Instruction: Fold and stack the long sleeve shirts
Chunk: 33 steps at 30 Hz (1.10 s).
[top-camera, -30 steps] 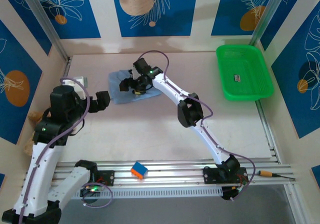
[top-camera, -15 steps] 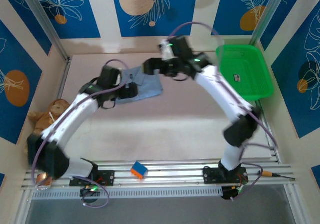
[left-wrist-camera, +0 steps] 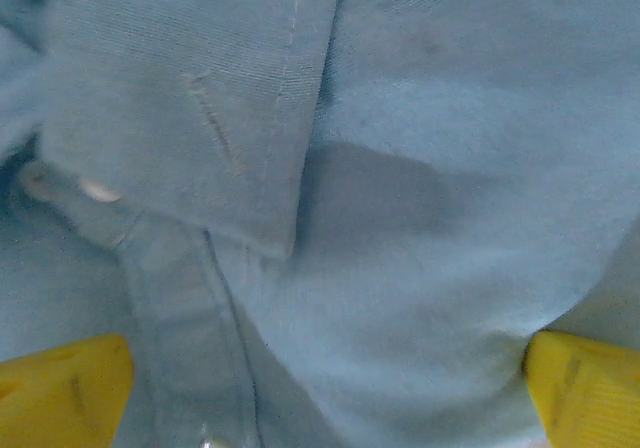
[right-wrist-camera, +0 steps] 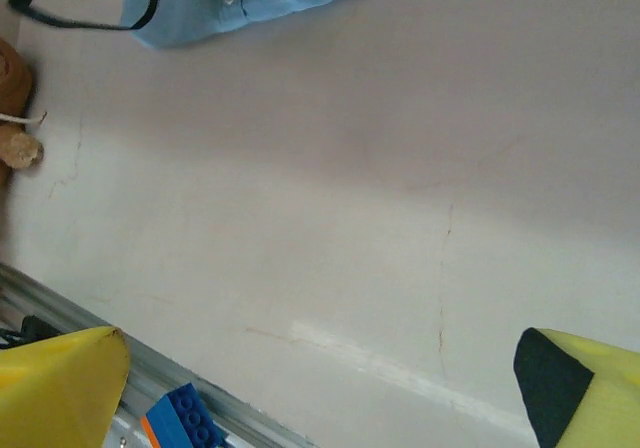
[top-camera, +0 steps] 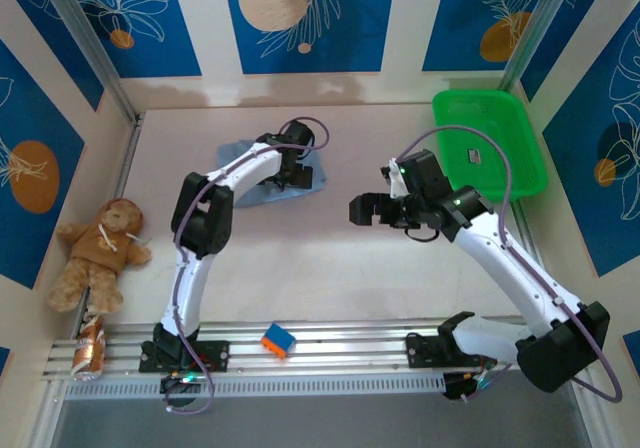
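One light blue long sleeve shirt [top-camera: 238, 160] lies folded flat at the back of the table, left of centre. My left gripper [top-camera: 290, 168] is down on its right part. In the left wrist view the shirt [left-wrist-camera: 400, 118] spreads close under the camera, showing a buttoned placket and a collar edge. The left gripper [left-wrist-camera: 322, 388] is open, its yellow fingertips [left-wrist-camera: 60, 388] wide apart with fabric bulging between them. My right gripper [top-camera: 362, 210] hovers open over bare table, right of the shirt and apart from it. The right wrist view shows the gripper [right-wrist-camera: 320, 388] empty and the shirt [right-wrist-camera: 260, 3] at the top.
A green plastic basket [top-camera: 447, 158] stands at the back right. A teddy bear [top-camera: 95, 248] sits at the left edge with a can [top-camera: 90, 343] below it. A blue and orange brick [top-camera: 278, 340] rests on the front rail.
The left arm has reached further over the shirt onto its right part. The right arm has pulled away from the shirt, down to the middle right.
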Each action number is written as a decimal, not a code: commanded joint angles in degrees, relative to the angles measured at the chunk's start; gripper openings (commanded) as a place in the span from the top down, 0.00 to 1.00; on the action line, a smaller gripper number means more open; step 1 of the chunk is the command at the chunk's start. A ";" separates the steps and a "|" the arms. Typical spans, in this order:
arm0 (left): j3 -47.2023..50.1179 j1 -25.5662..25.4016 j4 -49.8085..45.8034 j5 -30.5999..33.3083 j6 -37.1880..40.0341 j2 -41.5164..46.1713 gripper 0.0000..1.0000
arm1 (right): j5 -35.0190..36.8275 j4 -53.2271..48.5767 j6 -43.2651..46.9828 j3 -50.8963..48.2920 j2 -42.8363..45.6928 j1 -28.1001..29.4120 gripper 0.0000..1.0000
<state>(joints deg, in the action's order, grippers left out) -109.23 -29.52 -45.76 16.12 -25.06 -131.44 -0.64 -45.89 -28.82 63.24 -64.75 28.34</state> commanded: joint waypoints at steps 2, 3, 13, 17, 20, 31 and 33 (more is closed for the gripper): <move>-3.87 3.47 -4.70 3.10 1.70 -4.70 0.00 | -3.84 0.73 1.25 -0.40 3.26 -0.02 0.00; -3.65 4.69 -5.03 3.23 2.42 -5.42 0.00 | -4.33 0.37 1.98 -0.14 3.44 -0.10 0.00; -0.06 14.22 -2.43 -2.96 13.65 -3.41 0.20 | -4.88 -1.27 3.85 0.83 2.69 -2.05 0.00; -6.83 15.84 -8.33 -1.64 20.15 -5.02 0.14 | -5.25 -2.21 4.61 2.27 2.35 -2.29 0.00; -8.56 18.74 -10.93 -1.35 22.66 -5.76 0.13 | -5.80 -2.74 5.79 2.93 2.35 -2.75 0.00; -12.74 24.08 -12.49 -0.22 28.56 -10.24 0.12 | -9.18 -4.35 6.72 4.34 3.06 -4.49 0.00; -15.16 24.81 -12.92 -0.26 29.43 -11.55 0.12 | -9.20 -4.84 6.73 4.38 3.55 -4.63 0.00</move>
<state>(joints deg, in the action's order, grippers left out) -122.23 -6.35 -55.55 14.00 1.72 -138.85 -7.66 -48.73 -22.96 65.69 -62.57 24.10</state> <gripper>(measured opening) 0.882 0.999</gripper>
